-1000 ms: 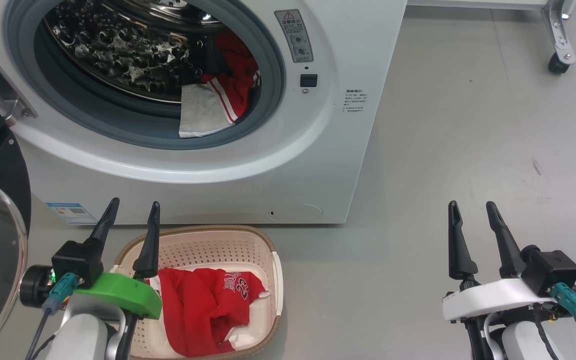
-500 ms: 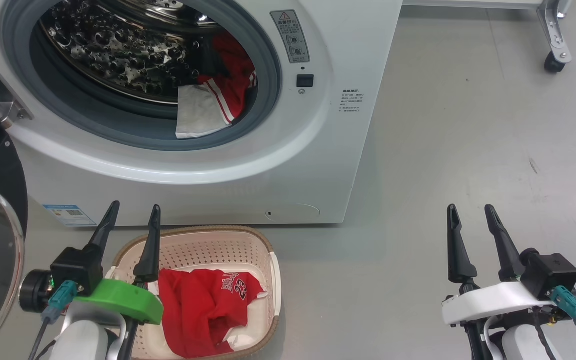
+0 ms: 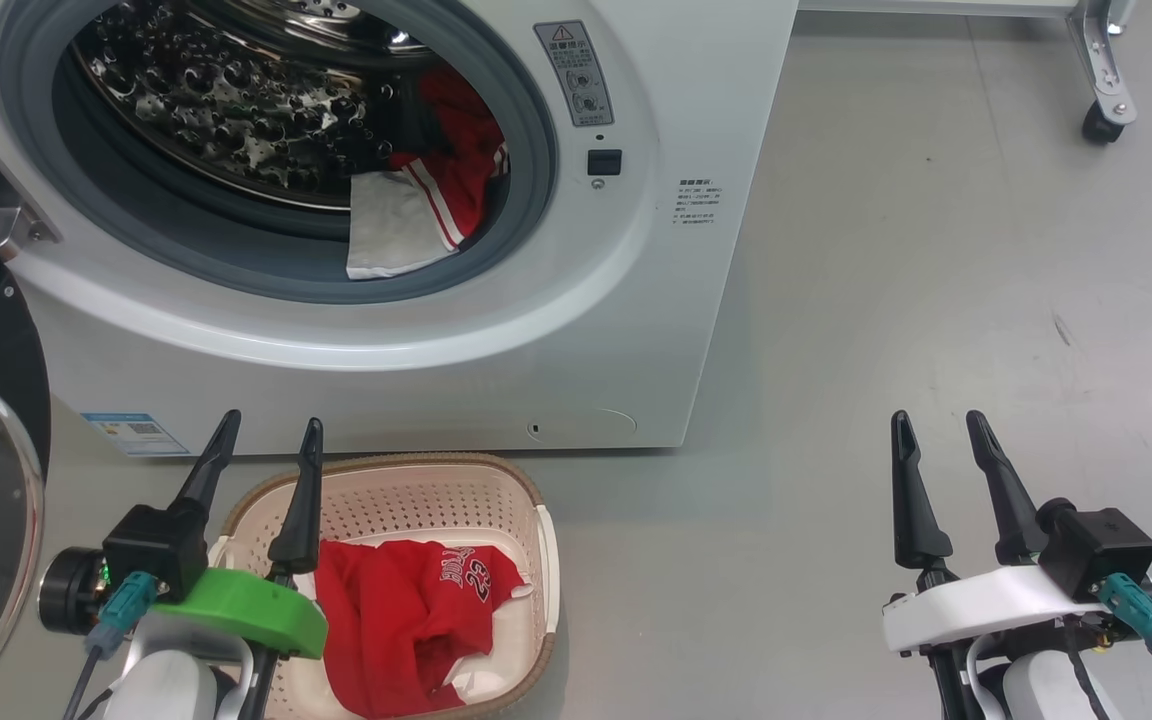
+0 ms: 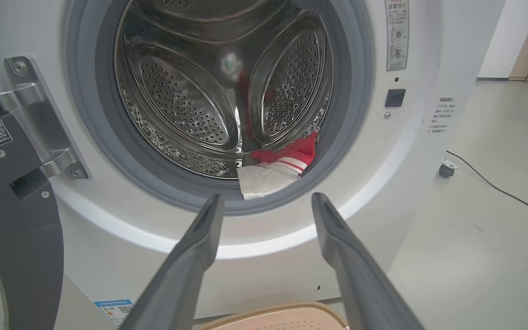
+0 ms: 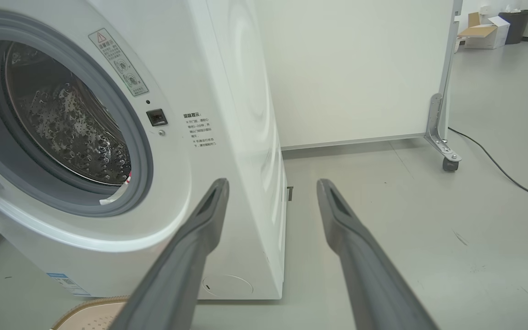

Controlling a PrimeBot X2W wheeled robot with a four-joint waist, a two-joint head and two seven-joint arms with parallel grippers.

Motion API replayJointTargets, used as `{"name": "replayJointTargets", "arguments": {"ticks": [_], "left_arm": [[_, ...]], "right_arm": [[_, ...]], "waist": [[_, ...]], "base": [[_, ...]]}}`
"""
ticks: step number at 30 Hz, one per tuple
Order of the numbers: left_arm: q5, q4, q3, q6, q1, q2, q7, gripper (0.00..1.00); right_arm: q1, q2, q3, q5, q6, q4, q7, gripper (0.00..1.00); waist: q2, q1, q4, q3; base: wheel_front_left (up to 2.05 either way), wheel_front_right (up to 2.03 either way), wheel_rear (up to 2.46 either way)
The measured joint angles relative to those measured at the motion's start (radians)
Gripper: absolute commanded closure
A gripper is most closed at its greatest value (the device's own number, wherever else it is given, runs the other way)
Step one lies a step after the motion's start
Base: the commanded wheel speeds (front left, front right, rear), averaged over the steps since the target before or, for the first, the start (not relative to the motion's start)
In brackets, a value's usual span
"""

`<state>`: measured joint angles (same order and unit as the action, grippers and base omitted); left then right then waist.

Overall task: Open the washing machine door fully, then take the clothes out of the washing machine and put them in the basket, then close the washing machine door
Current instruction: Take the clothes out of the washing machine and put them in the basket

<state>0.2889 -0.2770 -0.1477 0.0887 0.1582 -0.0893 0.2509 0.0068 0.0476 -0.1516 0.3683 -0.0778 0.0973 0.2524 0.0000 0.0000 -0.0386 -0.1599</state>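
The left pincer (image 3: pixel 272 420) has a green collar (image 3: pixel 241 605), the right pincer (image 3: pixel 936 415) white; both carry teal plugs (image 3: pixel 126 597).

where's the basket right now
In the head view the basket sits on the floor at the lower left, just in front of the washing machine, by the left gripper, with a red jersey lying in it.

The basket (image 3: pixel 416 500) lies before the washing machine (image 3: pixel 636 330) — clothes (image 3: pixel 386 620) in both.
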Motion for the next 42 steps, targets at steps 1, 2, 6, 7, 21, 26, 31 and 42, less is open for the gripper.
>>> {"name": "replayJointTargets", "arguments": {"ticks": [1,2,6,7,21,26,31,42], "left_arm": [[0.000,0.001,0.000,0.000,-0.001,0.000,0.000,0.00],[0.000,0.001,0.000,0.000,-0.001,0.000,0.000,0.00],[0.000,0.004,0.000,0.000,-0.004,0.000,0.000,0.00],[0.000,0.004,0.000,0.000,-0.006,0.000,0.000,0.00],[-0.001,0.017,0.006,0.000,-0.016,0.000,0.000,0.00],[-0.001,0.027,0.011,0.000,-0.016,0.000,0.000,0.00],[-0.001,0.035,0.018,0.000,-0.016,-0.001,0.000,0.00],[0.002,0.062,0.034,0.000,-0.012,-0.019,-0.004,0.00]], "right_arm": [[0.000,0.000,0.000,0.000,0.000,0.000,0.000,0.00],[0.001,0.000,0.000,0.000,0.000,0.000,0.000,0.00],[0.002,0.000,0.000,0.000,0.000,0.000,0.000,0.00],[0.002,0.000,0.000,0.000,0.000,0.000,0.000,0.00],[0.002,-0.001,0.001,0.000,-0.001,0.000,0.000,0.00],[0.002,-0.001,0.001,-0.001,-0.001,-0.005,0.000,0.00],[0.002,-0.002,-0.002,-0.002,-0.002,-0.013,0.000,0.00],[0.000,-0.002,-0.029,-0.009,-0.002,-0.028,0.000,0.00]], "waist": [[0.0000,0.0000,0.000,0.000],[0.0001,0.0000,-0.001,0.001],[0.0000,0.0000,-0.002,0.002],[0.0000,0.0000,-0.002,0.002],[0.0000,0.0000,-0.005,-0.005],[0.0000,0.0000,-0.006,-0.014],[0.0000,0.0000,-0.011,-0.033],[0.0000,0.0000,-0.030,-0.105]], "base": [[0.00,0.00,0.00],[0.00,0.00,0.00],[0.00,0.00,0.00],[0.00,0.00,0.00],[0.00,0.00,0.00],[0.00,0.00,0.00],[0.00,0.00,0.00],[0.00,0.00,0.00]]}}
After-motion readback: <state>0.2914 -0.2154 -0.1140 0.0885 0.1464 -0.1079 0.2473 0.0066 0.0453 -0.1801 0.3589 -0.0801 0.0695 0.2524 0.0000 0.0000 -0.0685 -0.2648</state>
